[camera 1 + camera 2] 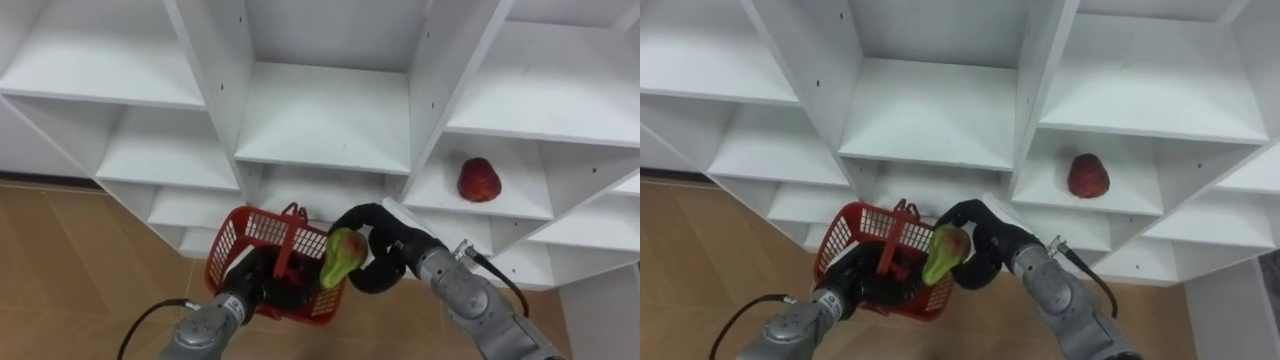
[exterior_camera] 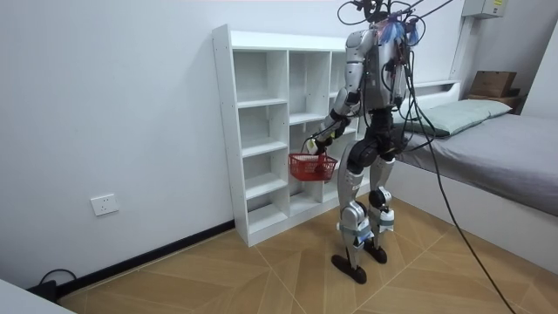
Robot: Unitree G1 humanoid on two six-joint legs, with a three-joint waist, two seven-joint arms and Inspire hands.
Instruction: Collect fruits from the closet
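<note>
The robot stands facing the white closet (image 1: 325,120), close enough to reach its compartments. The left robot hand (image 1: 258,282) is clenched on the red basket (image 1: 226,250), apparently at its handle. It holds the basket out in front of the body, below the middle shelves, so that a picked fruit has only a short way to drop. The right robot hand (image 1: 385,262) is at the basket's right rim, its dark fingers curled round a green-yellow fruit (image 1: 341,257) shaped like a pear. The fruit hangs just over that rim, above the opening rather than inside, so I judge the step in hand to be the drop, not yet made. Letting go looks safe only once the fruit is clear of the rim and of the upright handle, or it could glance off to the wooden floor (image 1: 70,260). 1 red fruit (image 1: 478,180) lies on a shelf up and to the right of the basket, well apart from it, and is probably the next to collect.
</note>
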